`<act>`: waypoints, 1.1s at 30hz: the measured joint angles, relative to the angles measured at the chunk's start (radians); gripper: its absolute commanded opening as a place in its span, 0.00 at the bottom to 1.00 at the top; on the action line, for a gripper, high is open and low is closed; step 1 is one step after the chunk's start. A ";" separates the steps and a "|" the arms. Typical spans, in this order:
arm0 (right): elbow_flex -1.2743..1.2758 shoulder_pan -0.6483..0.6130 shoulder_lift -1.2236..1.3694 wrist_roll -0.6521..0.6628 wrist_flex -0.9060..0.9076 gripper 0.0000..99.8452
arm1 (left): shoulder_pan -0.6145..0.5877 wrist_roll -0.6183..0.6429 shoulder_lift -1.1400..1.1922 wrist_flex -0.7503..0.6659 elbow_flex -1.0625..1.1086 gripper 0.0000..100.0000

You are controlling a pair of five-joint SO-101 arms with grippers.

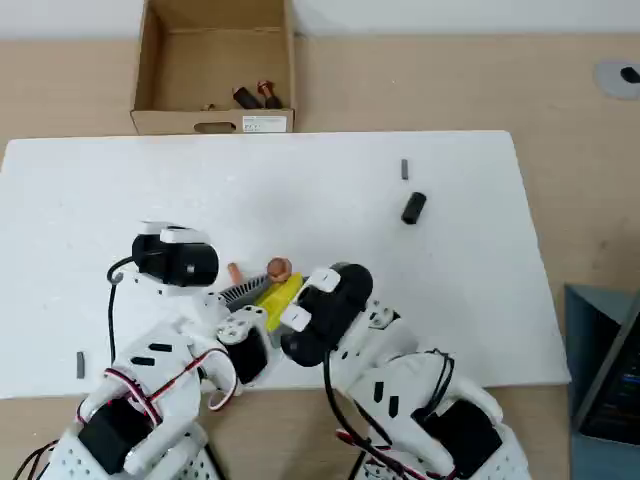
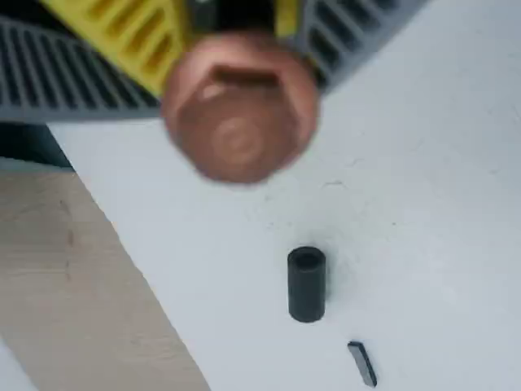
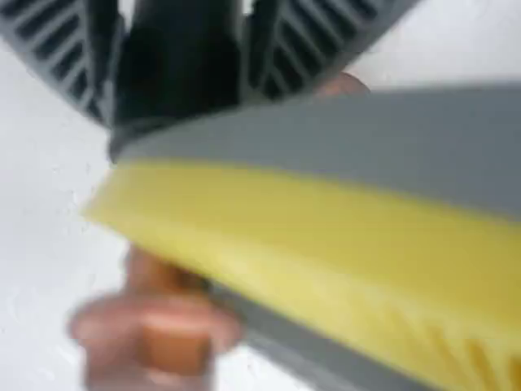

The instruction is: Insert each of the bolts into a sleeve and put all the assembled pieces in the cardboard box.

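I am holding a copper bolt [image 2: 240, 122] in my left gripper [image 2: 238, 32], pinching it between the yellow finger [image 2: 122, 32] and the grey one [image 2: 350, 32]. Its hexagonal head is facing my wrist camera so closely that it is blurring, covering the fingertips and its own shank. From above, the bolt is sitting over the white board [image 1: 330, 180], near the middle, where my two grippers are crowding together.

My right gripper [image 3: 181, 98] is pointing at the same spot, with the left gripper's yellow-and-grey finger crossing in front of it. Only a dark shape is showing there, and I cannot tell whether it is gripping anything.

A second copper piece [image 1: 233, 272] is peeking out just beside the grippers, too small to make out. A loose black sleeve [image 1: 413, 208] is lying well apart toward the far right of the board, with a small dark strip [image 1: 404, 169] near it. The cardboard box [image 1: 145, 70] is standing beyond the board's far edge, holding two dark pieces with copper ends [image 1: 255, 96] in its near right corner.
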 measured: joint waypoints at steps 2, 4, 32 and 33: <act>0.000 0.000 0.000 0.000 0.000 0.01 | 0.000 0.005 0.000 0.020 0.000 0.15; 0.000 0.000 0.000 0.000 0.000 0.01 | 0.002 -0.006 0.000 0.043 -0.002 0.15; 0.006 0.172 0.000 0.000 -0.003 0.01 | -0.534 -0.135 -0.006 0.157 -0.097 0.00; 0.006 0.199 0.000 0.000 -0.003 0.01 | -0.571 -0.138 -0.006 0.157 -0.069 0.00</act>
